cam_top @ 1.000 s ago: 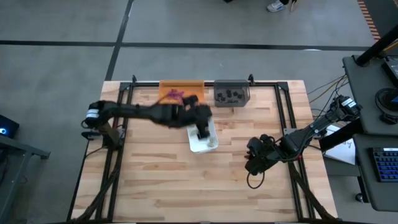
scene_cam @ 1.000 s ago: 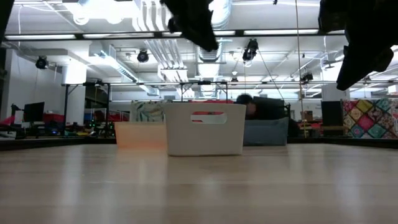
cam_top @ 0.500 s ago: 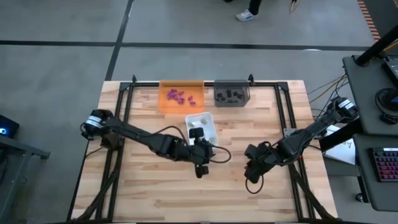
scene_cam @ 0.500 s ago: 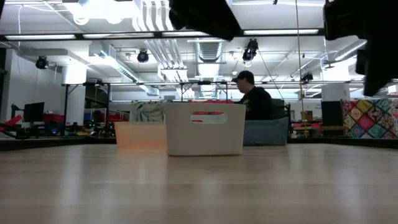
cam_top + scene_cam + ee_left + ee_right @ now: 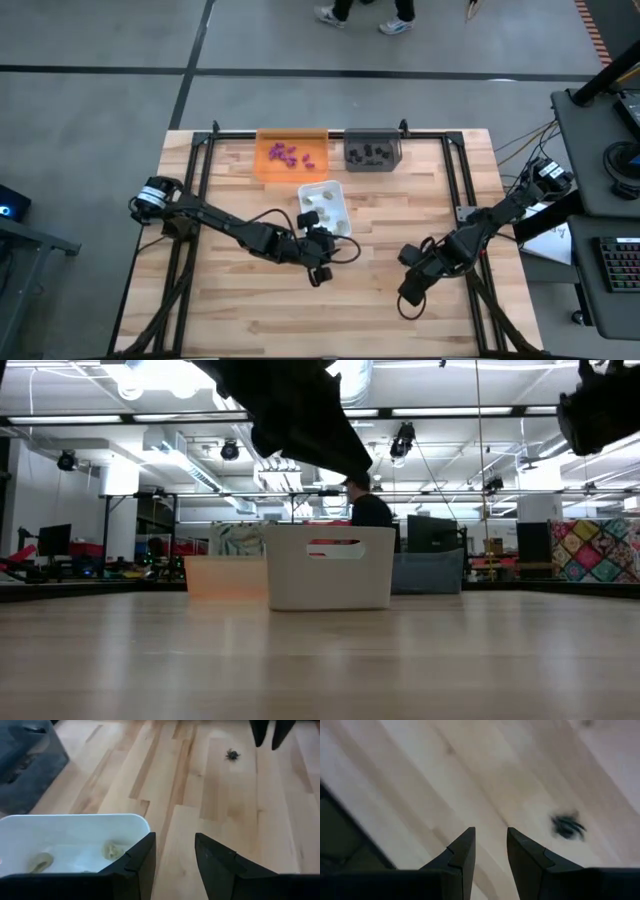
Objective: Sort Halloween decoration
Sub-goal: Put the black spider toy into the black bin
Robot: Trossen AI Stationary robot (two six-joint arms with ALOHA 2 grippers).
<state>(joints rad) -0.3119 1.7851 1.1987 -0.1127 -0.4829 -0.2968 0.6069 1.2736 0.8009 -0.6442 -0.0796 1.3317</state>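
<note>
We judge one small black spider toy (image 5: 231, 754) remains loose on the wooden counter (image 5: 250, 300), apart from the trays. Our right claw (image 5: 490, 847), empty and parted, hovers nearby; next comes lowering over it. The left claw (image 5: 174, 852), parted and empty, sits beside the white plastic tray (image 5: 75, 827).

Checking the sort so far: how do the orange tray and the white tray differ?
The orange tray holds purple pieces; the white tray holds pale beige pieces. The orange tray sits at the table's far edge, the white tray nearer the middle, close to the left gripper. Both are open-topped.
</note>
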